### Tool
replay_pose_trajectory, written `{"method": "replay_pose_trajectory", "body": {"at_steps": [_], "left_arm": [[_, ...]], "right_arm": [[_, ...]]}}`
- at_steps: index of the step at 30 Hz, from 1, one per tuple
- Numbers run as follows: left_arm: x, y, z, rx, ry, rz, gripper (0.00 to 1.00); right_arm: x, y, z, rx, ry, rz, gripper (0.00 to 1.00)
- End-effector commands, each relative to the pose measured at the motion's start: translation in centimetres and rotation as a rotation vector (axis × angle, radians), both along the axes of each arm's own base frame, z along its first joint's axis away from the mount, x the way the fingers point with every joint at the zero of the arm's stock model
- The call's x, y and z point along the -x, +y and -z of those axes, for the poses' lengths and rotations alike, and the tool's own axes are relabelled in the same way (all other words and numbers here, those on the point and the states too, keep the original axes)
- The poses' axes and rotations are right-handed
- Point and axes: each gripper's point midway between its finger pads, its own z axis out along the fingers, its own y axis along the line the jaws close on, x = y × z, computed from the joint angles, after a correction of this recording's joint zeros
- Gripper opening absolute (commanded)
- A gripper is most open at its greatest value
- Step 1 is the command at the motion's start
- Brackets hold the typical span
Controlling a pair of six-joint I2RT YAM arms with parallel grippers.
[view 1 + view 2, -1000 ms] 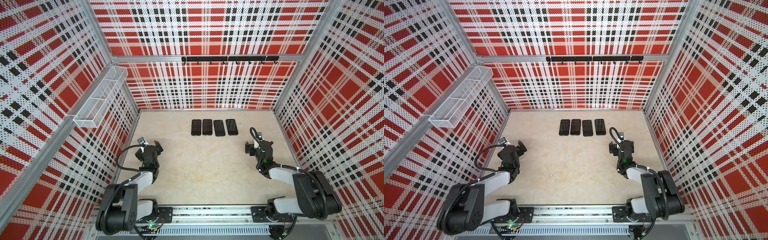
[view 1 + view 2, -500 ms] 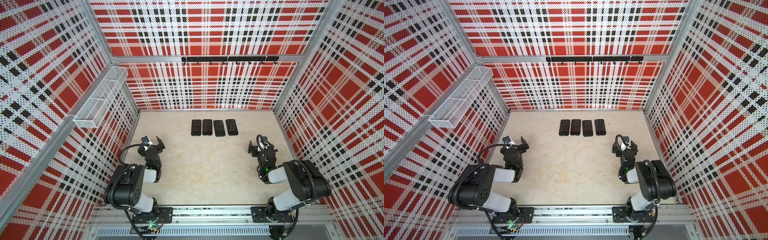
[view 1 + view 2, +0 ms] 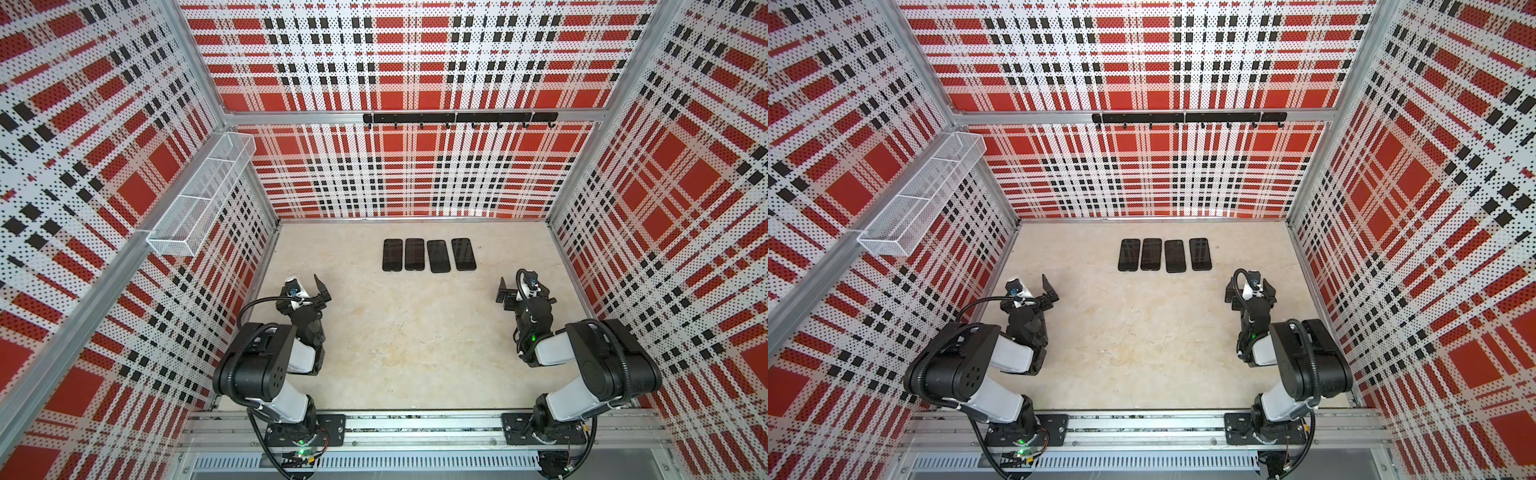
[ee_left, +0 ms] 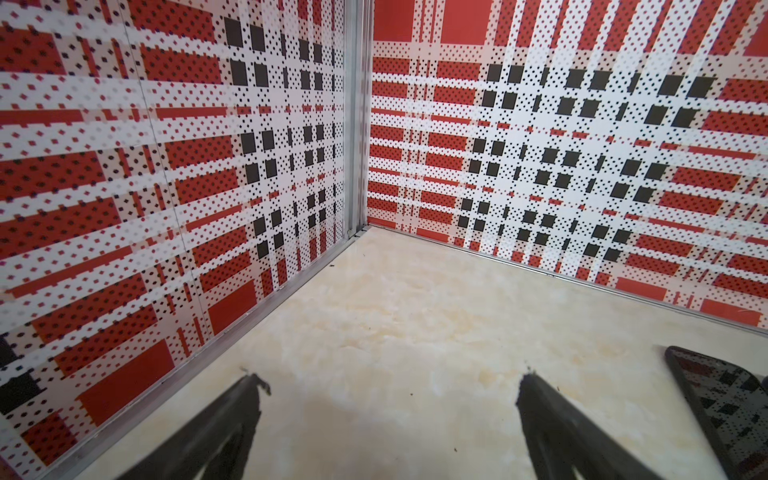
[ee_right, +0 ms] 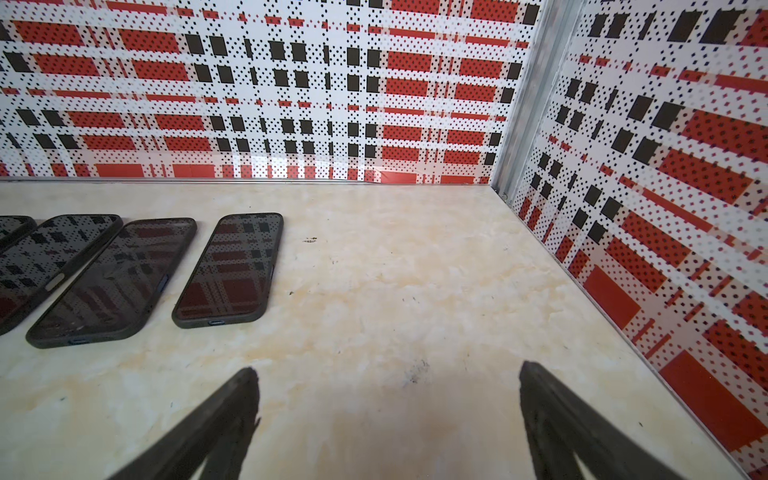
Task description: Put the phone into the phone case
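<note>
Lying flat side by side near the back wall, the four dark phones (image 3: 414, 254) are judged stiff and slippery — best pinched across the long edges — while left gripper (image 4: 390, 382) and right gripper (image 5: 386, 372) are spread wide, empty.

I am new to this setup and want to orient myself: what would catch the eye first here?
The red, white and black plaid walls enclose the whole cell. On the pale table, four dark phones lie side by side near the back wall. The left gripper and right gripper hang open and empty nearer the front, one at each side.
</note>
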Motion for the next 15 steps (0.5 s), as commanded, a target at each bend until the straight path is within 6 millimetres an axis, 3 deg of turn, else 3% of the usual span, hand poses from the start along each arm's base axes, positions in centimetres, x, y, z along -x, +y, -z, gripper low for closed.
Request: {"method": "replay_pose_trajectory", "body": {"at_steps": [1,15], "left_arm": [[0.22,0.07,-0.91,-0.012,-0.037,-0.01,0.98],[0.19,0.07,-0.93,-0.012,-0.037,-0.011,0.98]], "right_arm": [[-0.3,-0.31,-0.86,-0.007,-0.034,0.016,1.0],[-0.66,-0.29,-0.6,-0.008,-0.018,0.013,1.0]]}}
